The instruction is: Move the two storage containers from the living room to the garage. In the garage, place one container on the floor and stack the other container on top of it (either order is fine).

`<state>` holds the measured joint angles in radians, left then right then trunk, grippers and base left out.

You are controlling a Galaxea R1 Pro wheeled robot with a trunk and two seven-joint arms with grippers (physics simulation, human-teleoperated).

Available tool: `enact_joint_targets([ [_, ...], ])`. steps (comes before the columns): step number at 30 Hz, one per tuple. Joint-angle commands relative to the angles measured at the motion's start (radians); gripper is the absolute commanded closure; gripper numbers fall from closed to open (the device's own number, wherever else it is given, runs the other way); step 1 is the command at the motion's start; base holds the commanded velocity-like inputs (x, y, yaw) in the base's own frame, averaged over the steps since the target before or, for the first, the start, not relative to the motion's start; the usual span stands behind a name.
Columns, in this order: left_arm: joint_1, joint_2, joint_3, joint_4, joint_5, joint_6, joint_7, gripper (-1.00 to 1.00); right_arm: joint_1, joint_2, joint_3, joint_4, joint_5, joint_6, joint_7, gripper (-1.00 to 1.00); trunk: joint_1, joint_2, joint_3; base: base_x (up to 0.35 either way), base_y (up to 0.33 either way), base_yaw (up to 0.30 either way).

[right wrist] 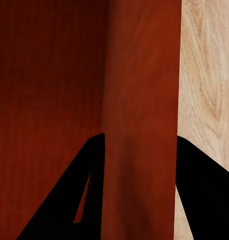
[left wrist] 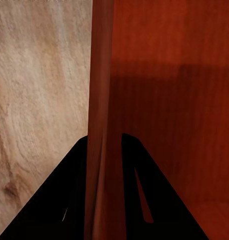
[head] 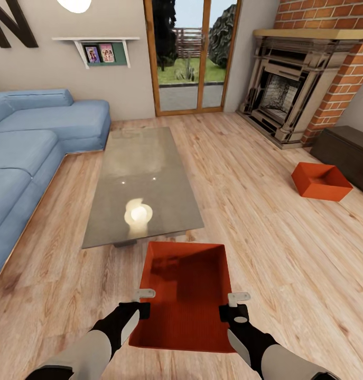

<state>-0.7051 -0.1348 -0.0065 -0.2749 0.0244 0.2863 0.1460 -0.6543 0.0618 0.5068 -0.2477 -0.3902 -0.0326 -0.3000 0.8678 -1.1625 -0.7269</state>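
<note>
Right, both arms are on the near storage container (head: 184, 295) here in the living room, one gripper per side wall. The left gripper (head: 141, 302) straddles the left wall: in the left wrist view one finger (left wrist: 59, 200) sits outside against the wood-plank floor (head: 287, 253) side, the other inside the tray, and the wall (left wrist: 99, 125) runs straight between them, pinched tight. Same story for the right gripper (head: 235, 307), narrowly closed with the right wall (right wrist: 139, 125) clamped between its fingers. A two-sided grip like that looks chosen to keep the wide tray level when it's carried.

The container's long axis runs directly away from the fingers, its far end almost under the edge of the glass coffee table (head: 141, 179), open side up.

The second container (head: 319, 181) lies well off beyond the right fingers, turned at an angle, near the dark bench (head: 350, 150) by the brick fireplace (head: 287, 89). Untouched, that one.
</note>
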Motion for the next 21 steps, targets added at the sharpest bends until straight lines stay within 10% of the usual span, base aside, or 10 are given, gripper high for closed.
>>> enact_joint_targets([
  [1,-0.001,0.001,-0.007,-0.004,-0.02,0.008,0.01,1.0,-0.001,-0.002,0.018,0.025,-0.018,-0.004,-0.007,1.0,0.0,0.0,-0.001,0.0,0.0,0.0],
  [21,-0.001,0.003,-0.007,-0.003,-0.02,0.005,0.01,1.0,-0.001,0.004,0.016,0.025,-0.023,-0.003,-0.008,1.0,0.0,0.0,-0.001,0.0,0.0,0.21],
])
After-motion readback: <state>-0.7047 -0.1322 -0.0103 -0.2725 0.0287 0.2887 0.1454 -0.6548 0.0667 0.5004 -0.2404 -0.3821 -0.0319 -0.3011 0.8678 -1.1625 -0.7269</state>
